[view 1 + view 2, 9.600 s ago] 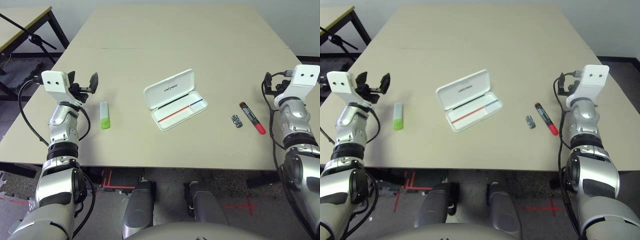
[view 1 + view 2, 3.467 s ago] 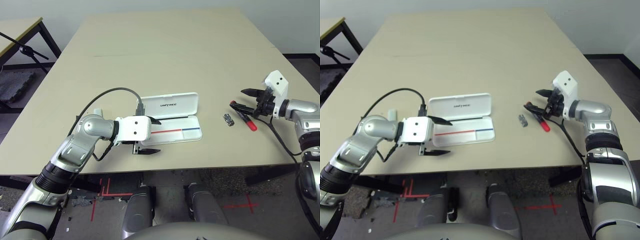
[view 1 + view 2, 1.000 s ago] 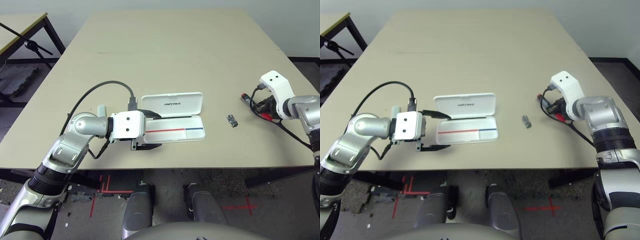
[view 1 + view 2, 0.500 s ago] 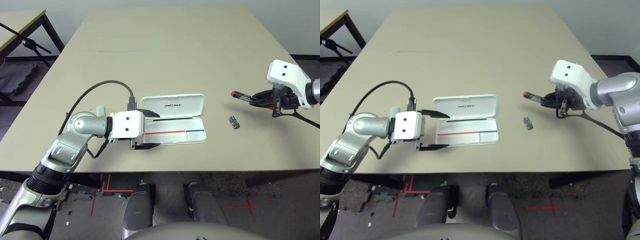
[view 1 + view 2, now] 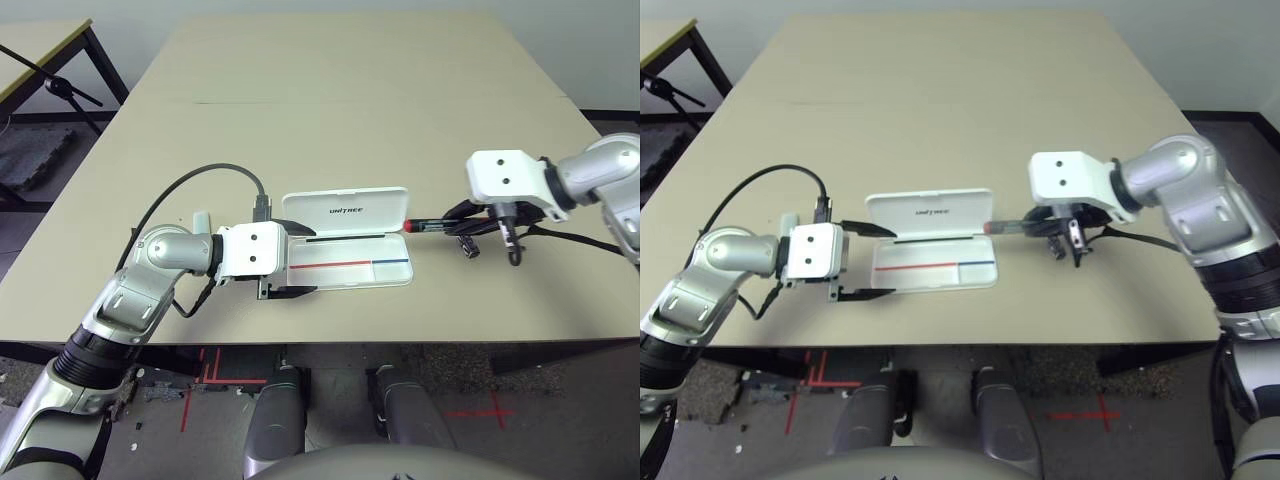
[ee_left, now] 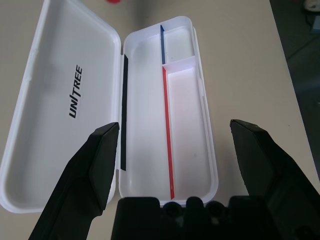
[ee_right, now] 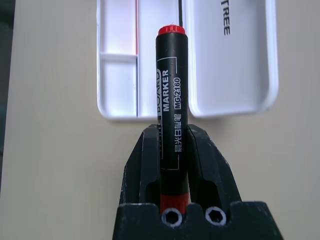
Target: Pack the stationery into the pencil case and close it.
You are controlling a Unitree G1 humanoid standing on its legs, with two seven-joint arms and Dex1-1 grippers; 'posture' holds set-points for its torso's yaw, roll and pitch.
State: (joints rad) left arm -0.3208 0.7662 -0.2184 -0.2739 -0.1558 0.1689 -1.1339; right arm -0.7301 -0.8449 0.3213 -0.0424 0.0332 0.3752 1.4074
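**Marker carried over to the case**

L gripper (image 5: 300,262) sits at the left end of the open case (image 5: 350,260), jaws wide apart either side of it, same as a sec ago. Green-white stick (image 5: 201,217) lies on the worktop (image 5: 350,90) behind the L arm. Marker (image 7: 171,95), clamped in the R gripper (image 7: 171,150), has swung in from far right; tip now at the case's right end, above the worktop. Small silvery piece (image 5: 465,245) lies under the R hand. Prob. next: lower the marker in.
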